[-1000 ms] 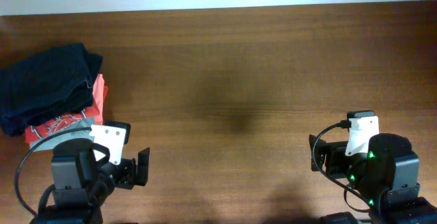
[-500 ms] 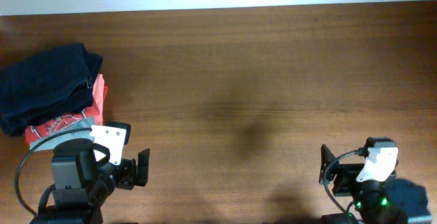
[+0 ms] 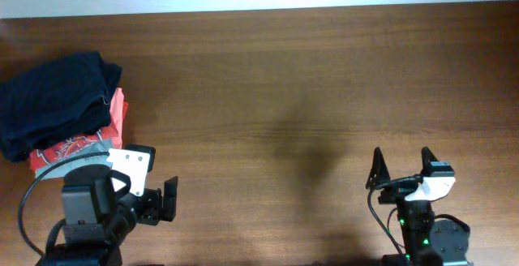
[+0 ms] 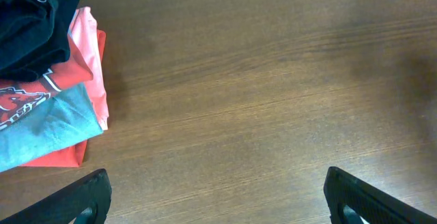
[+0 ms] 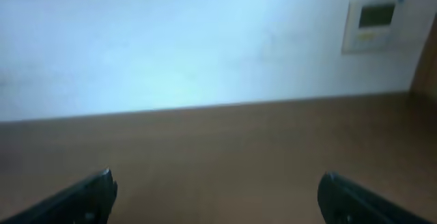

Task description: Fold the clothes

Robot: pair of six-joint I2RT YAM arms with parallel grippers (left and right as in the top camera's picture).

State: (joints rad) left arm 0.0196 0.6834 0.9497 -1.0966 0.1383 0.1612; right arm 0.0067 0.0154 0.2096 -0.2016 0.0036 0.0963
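Observation:
A stack of folded clothes sits at the table's left edge: a dark navy garment (image 3: 53, 104) on top, red and pink ones (image 3: 120, 112) and a grey-blue one (image 3: 96, 146) under it. The stack also shows in the left wrist view (image 4: 48, 94) at the upper left. My left gripper (image 3: 158, 199) is open and empty over bare wood, just right of the stack; its fingertips frame empty table (image 4: 215, 197). My right gripper (image 3: 401, 169) is open and empty at the front right, pointing toward the back wall; its view (image 5: 215, 197) shows only table and wall.
The brown wooden table (image 3: 284, 79) fills the overhead view. A white wall (image 5: 171, 39) with a small wall panel (image 5: 372, 20) lies beyond the table's far edge.
My right arm has tipped its wrist up, so its open fingers now point away across the table. The left arm and the stack have not moved.

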